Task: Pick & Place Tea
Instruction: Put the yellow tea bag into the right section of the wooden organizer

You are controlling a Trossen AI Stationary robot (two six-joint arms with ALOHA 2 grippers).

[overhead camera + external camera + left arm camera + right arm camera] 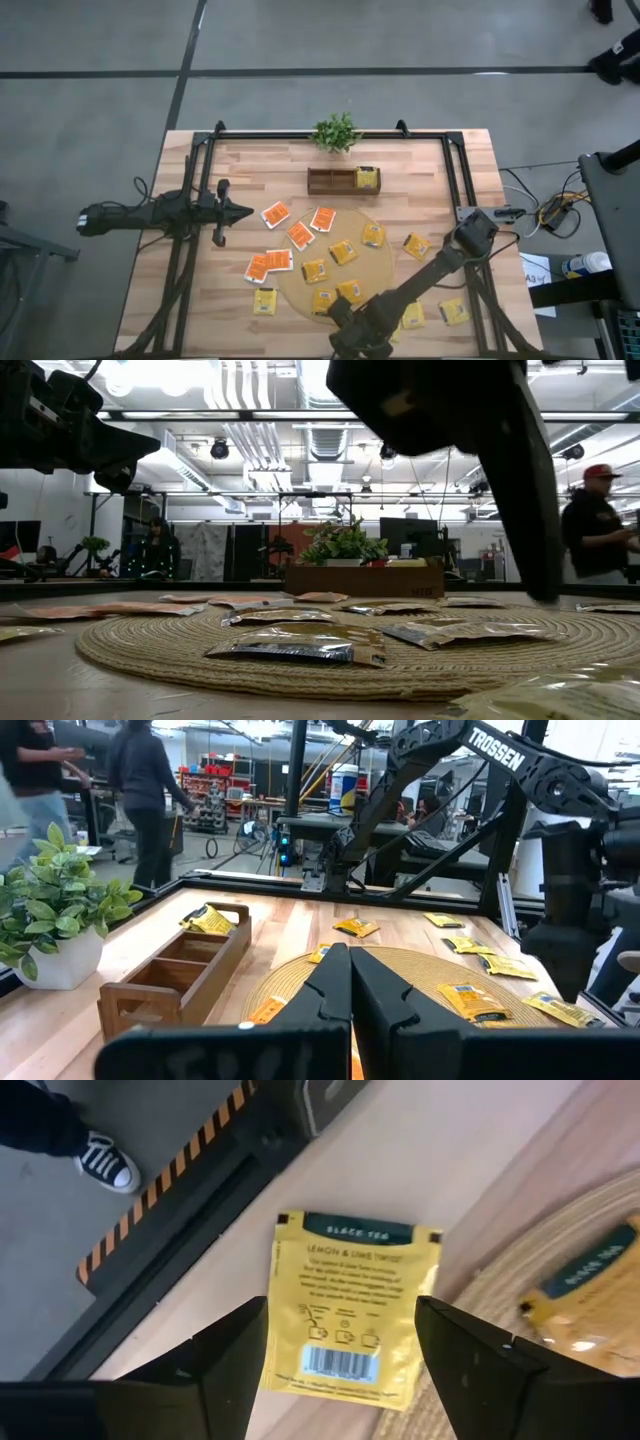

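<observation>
Yellow and orange-red tea packets lie scattered on the round woven mat [380,262] and on the wood around it. One yellow packet [345,1315] lies flat on the wood, beside the mat's rim and near the table's near edge. My right gripper [340,1342] hangs open above this packet, pointing steeply down, one finger on either side and clear of it. In the high view the right gripper [338,312] covers that packet. My left gripper [240,212] waits shut and level at the table's left, touching nothing.
A wooden divided box [343,180] stands at the far middle with a yellow packet [367,178] in its right compartment. A small green plant [335,132] stands behind it. A black frame [455,165] borders the table. People stand in the room beyond.
</observation>
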